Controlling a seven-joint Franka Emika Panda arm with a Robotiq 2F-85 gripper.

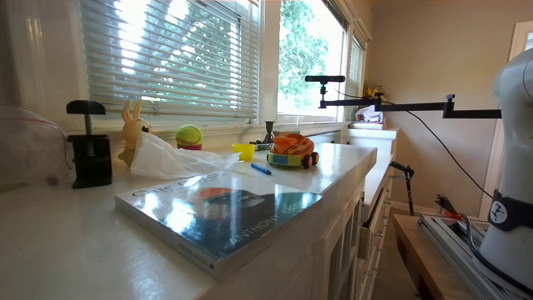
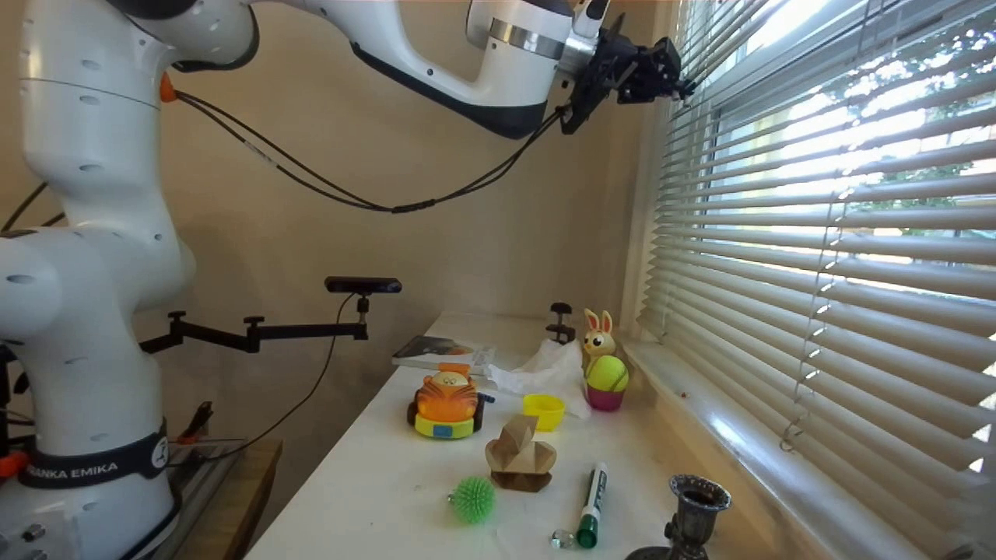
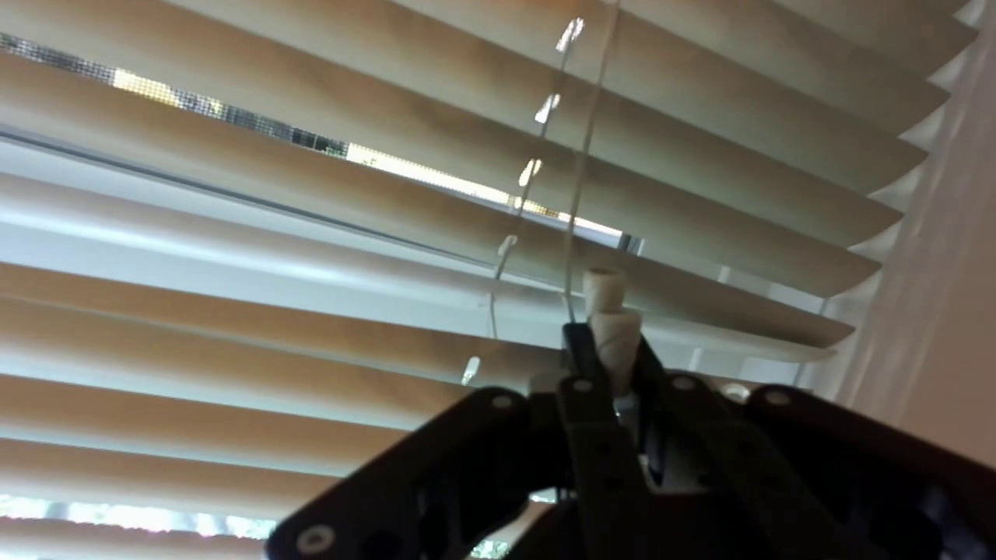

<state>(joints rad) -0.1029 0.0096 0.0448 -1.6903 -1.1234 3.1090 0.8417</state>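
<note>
Up at the blinds: my gripper pinches a white cord pull, closed around it in front of them.
Thin cord: runs down to the gripper, just beside the white cord pull.
Counter: well below my gripper, bearing an orange toy car, a yellow cup, a spiky green ball and a marker.
Near the windowsill: a rabbit figure stands near a magenta cup with a yellow-green ball in it.
</note>
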